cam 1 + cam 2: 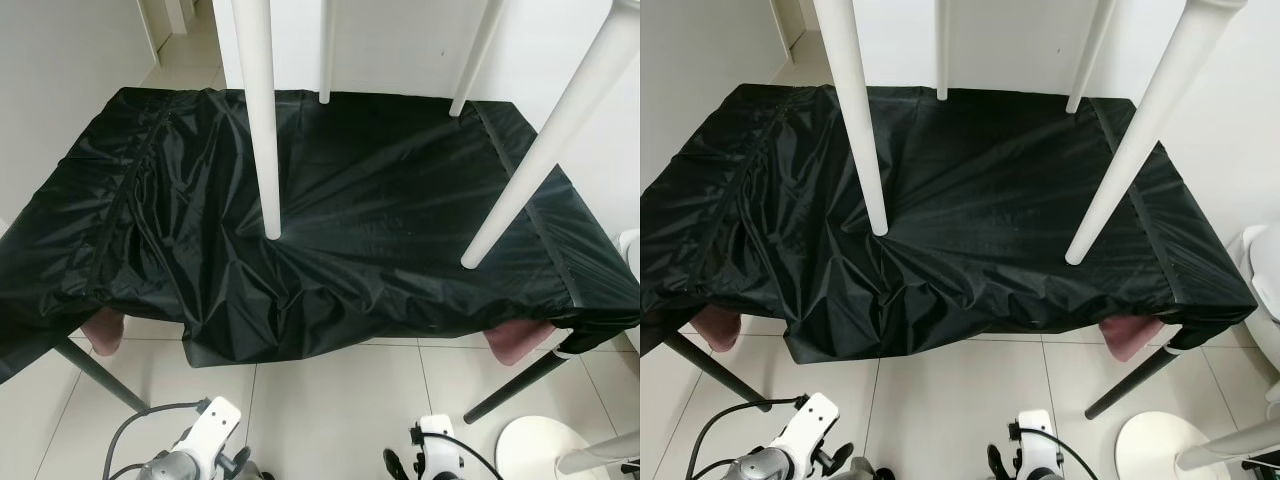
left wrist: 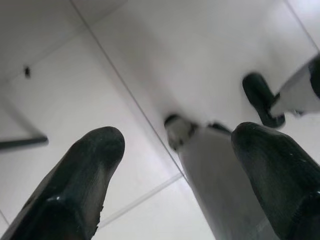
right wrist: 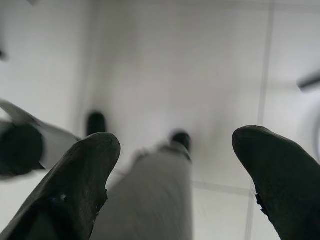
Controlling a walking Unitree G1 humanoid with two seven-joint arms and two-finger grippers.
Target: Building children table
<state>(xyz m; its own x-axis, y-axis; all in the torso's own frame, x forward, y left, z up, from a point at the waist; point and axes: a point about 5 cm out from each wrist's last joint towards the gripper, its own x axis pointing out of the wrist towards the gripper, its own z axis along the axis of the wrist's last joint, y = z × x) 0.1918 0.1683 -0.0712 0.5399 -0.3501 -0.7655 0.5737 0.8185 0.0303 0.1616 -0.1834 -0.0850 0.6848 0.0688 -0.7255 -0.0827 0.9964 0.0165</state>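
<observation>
Four white tapered table legs stand on a black cloth (image 1: 380, 190) that covers a low table. The front left leg (image 1: 262, 120) and front right leg (image 1: 540, 160) are nearest me. The two back legs (image 1: 326, 50) (image 1: 475, 60) are by the wall. All four run up out of the picture, so the top they carry is hidden. My left arm (image 1: 205, 430) and right arm (image 1: 435, 445) hang low in front of the table. The left gripper (image 2: 177, 142) and right gripper (image 3: 177, 145) are both open over the tiled floor, holding nothing.
Pink pieces (image 1: 103, 330) (image 1: 520, 340) poke out under the cloth's front corners. Dark slanted metal legs (image 1: 100, 375) (image 1: 520, 385) reach the floor beside them. A white round base (image 1: 540, 445) lies at the right. White walls close in behind and right; a doorway opens at back left.
</observation>
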